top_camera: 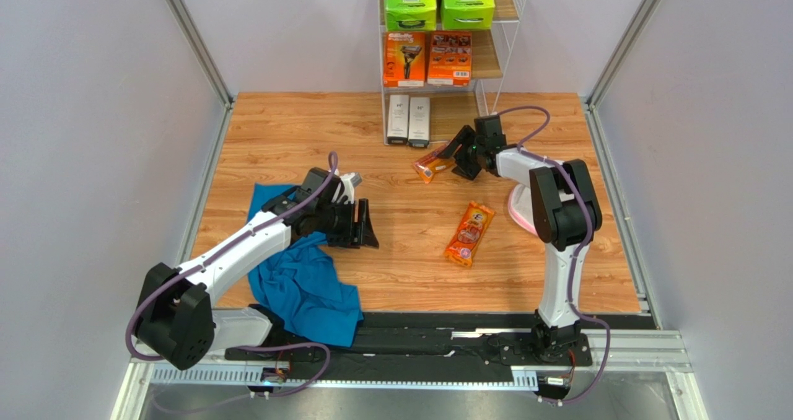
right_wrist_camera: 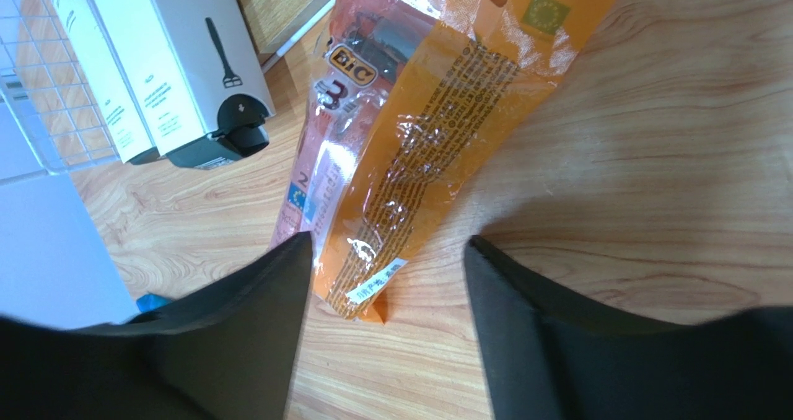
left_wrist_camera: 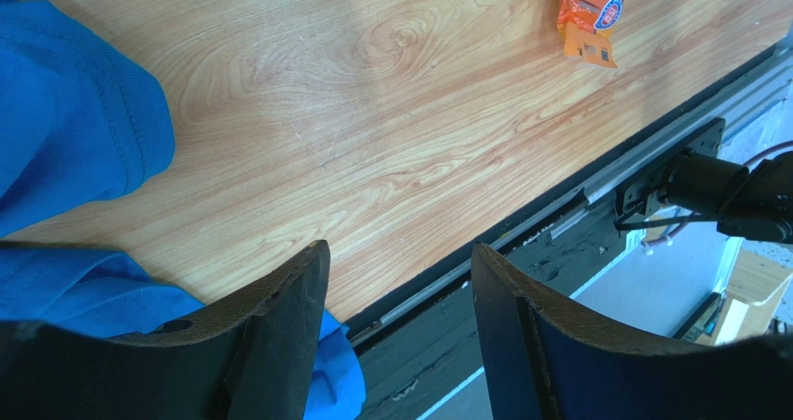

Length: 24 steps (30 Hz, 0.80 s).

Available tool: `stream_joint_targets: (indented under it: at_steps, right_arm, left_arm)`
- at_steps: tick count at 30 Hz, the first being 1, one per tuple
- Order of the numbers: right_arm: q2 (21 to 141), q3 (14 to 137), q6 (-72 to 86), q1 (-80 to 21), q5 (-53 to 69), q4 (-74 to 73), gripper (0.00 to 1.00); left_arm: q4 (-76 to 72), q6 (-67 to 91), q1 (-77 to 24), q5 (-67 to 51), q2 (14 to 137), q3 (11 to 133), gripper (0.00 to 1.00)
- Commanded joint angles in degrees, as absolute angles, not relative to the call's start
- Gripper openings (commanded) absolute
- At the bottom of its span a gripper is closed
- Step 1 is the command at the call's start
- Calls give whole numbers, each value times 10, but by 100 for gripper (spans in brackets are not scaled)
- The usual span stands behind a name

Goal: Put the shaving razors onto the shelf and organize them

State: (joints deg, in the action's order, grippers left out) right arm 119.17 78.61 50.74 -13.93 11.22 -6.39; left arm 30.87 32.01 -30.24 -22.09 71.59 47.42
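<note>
The white wire shelf [top_camera: 507, 48] stands at the table's back. It holds two black boxes with lime-green ends [top_camera: 439, 9], two orange boxes [top_camera: 427, 58] and two slim white boxes [top_camera: 409, 118], which also show in the right wrist view [right_wrist_camera: 177, 67]. One orange blister pack [top_camera: 433, 165] lies on the table just in front of my open right gripper [top_camera: 458, 157]; in the right wrist view the pack [right_wrist_camera: 419, 132] ends between the open jaws of the gripper [right_wrist_camera: 386, 271], untouched. A second orange pack [top_camera: 469, 234] lies mid-table, also seen from the left wrist [left_wrist_camera: 592, 11]. My left gripper [top_camera: 370, 227] is open and empty [left_wrist_camera: 400, 271].
A blue cloth [top_camera: 302, 285] lies at the front left under my left arm, also in the left wrist view [left_wrist_camera: 74, 123]. A round white pink-rimmed item [top_camera: 517, 211] sits behind the right arm. The table's front edge and black rail [left_wrist_camera: 558, 216] are close to the left gripper.
</note>
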Motion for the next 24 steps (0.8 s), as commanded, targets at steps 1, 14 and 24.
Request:
stream_joint_targets:
  at_steps: [1,14,24]
  right_arm:
    - [1237,795,540,-137,116,-49,60]
    - [1238,668,635,-121,167,216,2]
    - [1061,635,375,-119,391,18,1]
  left_arm:
    - [288,324,-300,-232,714,484,66]
    - [287,316,-300,-218,697,483,65]
    - [238,303,-300,-288,706,533,67]
